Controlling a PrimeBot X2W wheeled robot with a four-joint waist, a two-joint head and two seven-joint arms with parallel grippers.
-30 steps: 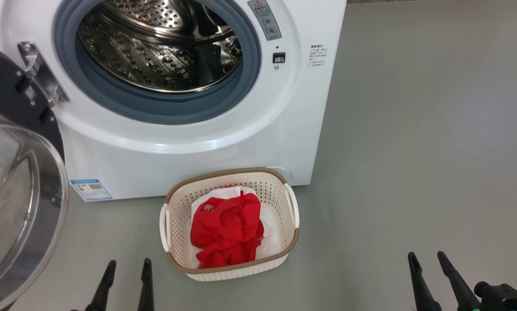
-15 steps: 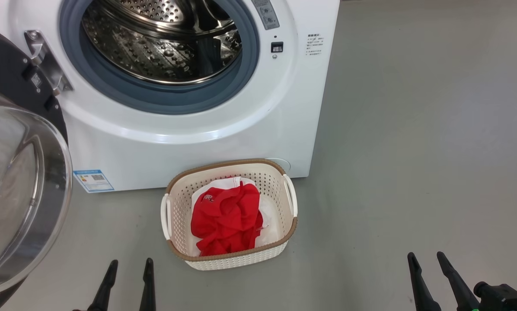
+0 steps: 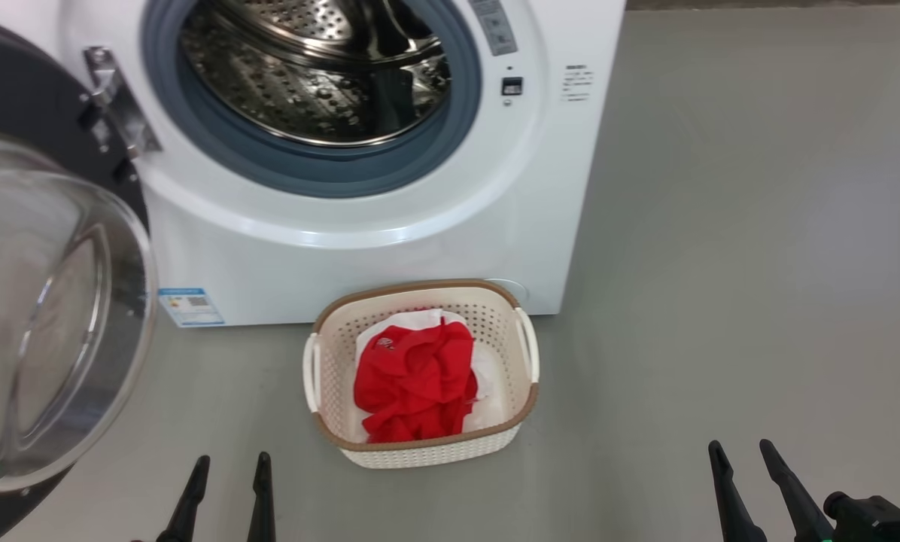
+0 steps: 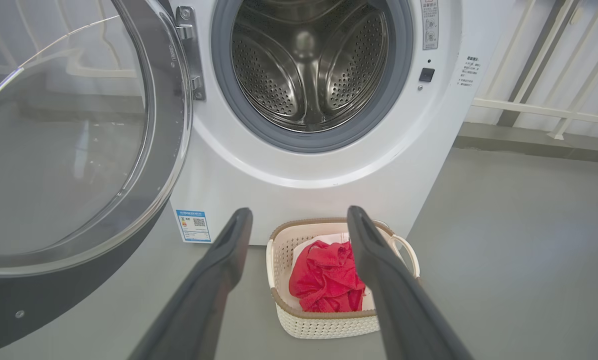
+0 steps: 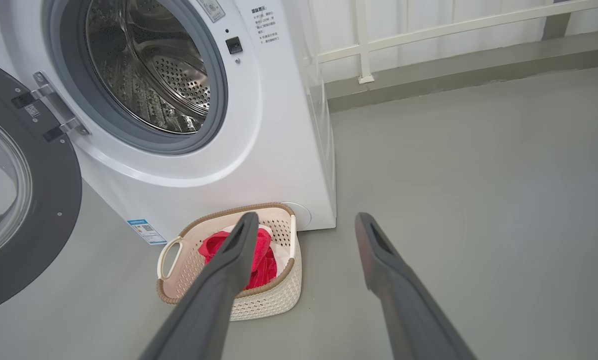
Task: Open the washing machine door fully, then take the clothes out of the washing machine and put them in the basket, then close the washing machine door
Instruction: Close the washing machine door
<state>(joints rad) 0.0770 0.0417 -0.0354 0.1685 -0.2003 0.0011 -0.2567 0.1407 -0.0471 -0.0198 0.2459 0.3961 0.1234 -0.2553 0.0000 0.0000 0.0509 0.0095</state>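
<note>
My left jaws and right jaws both stand spread wide, gripping nothing and touching nothing, above the grey floor (image 3: 721,263). Ahead, between the two pairs, the basket (image 3: 435,455) holds the red clothes (image 3: 416,384). Just beyond it stands the washing machine (image 3: 360,263), its drum (image 4: 304,65) bare steel. The washing machine door (image 3: 44,316) hangs swung open ahead of my left jaws.

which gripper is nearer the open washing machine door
Left. The left gripper sits close by the lower edge of the washing machine door; the right gripper is far off, to the right of the basket.
</note>
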